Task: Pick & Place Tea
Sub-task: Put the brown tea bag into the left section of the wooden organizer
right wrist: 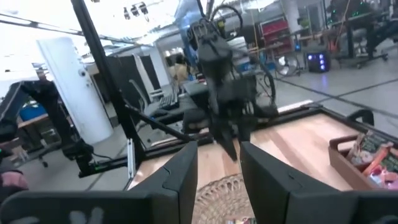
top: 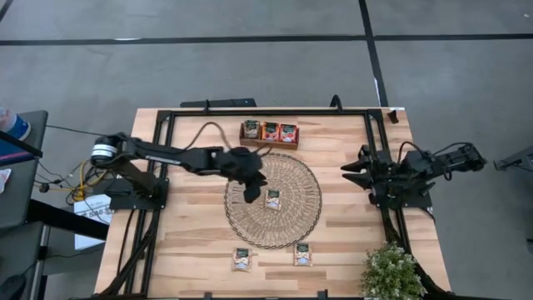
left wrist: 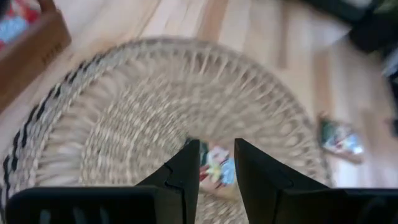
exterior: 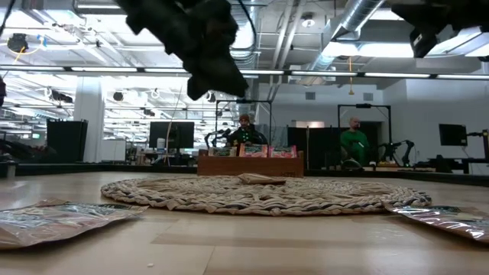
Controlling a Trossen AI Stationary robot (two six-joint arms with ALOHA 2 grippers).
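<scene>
One tea sachet (top: 273,200) lies flat on the round woven mat (top: 291,221); it also shows in the low view (exterior: 260,179). My left gripper (top: 252,193) hangs open above the mat, just left of that sachet. In the left wrist view the sachet (left wrist: 217,172) shows past the gap between the fingers (left wrist: 216,145), which touch nothing. Two more sachets (top: 242,259) (top: 303,254) lie on the table near its front edge. My right gripper (top: 348,171) waits open at the table's right side, clear of everything.
A brown wooden tray (top: 269,132) holding sachets stands behind the mat at the table's far side. A small green plant (top: 391,271) sits at the near right corner. A black metal frame (top: 166,167) runs along the table's edges. People stand in the room beyond the table.
</scene>
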